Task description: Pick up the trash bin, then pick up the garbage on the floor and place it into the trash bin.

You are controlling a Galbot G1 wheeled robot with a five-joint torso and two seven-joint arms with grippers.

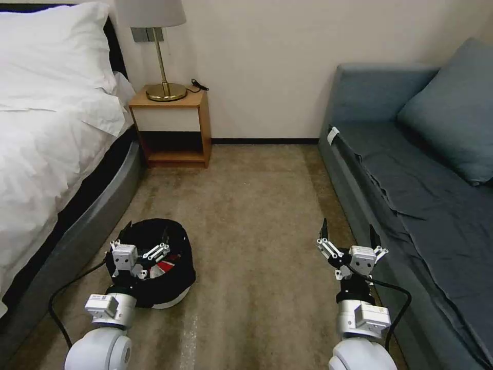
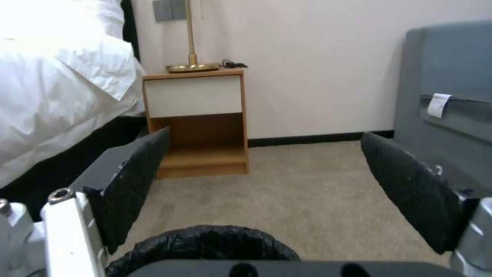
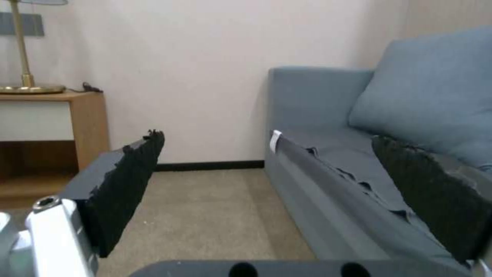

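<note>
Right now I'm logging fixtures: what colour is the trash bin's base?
Whitish, under the black-lined trash bin; clearest in the head view.

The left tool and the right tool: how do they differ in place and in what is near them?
The left tool hangs over the open trash bin, close to the bed; the right tool hangs over bare carpet, beside the sofa. In the left wrist view the bin's bagged rim lies just under the left tool; nothing lies under the right tool. Both are open and hold nothing.

Light: even, soft indoor | glare: white bedding (image 2: 61,77) blown out | wrist views soft
</note>
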